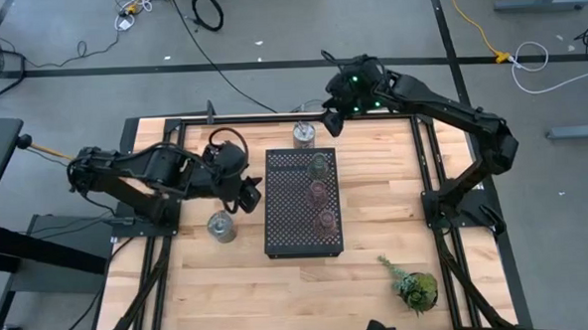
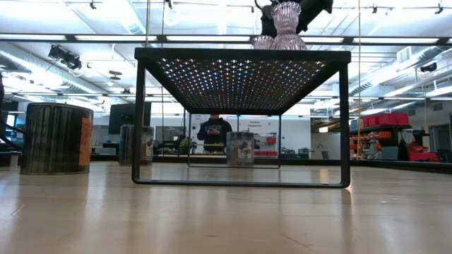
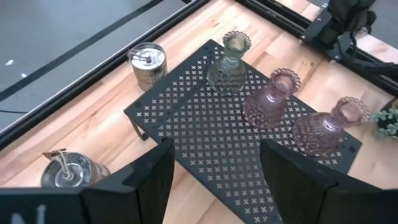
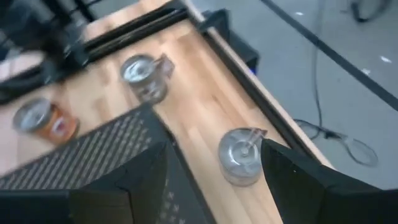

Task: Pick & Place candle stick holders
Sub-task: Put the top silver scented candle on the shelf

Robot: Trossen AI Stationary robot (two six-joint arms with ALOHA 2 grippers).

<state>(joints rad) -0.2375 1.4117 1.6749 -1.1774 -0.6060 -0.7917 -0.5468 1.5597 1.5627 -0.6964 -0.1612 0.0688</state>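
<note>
Black perforated tray (image 1: 302, 204) carries three glass holders: green (image 1: 320, 164), two pink (image 1: 318, 191). Right gripper (image 1: 332, 120), fingers apart and empty, hovers near the silvery cup (image 1: 304, 134), likely next; left gripper (image 1: 248, 195) waits open.

so there's a black perforated tray (image 1: 294, 217) standing on thin legs mid-table on the light wood table (image 1: 378, 261). leafy green plant sprig (image 1: 415, 286) sits near the front right corner. 1 person (image 2: 215, 131) stands way back in the room, cables (image 1: 206, 10) on the floor.
</note>
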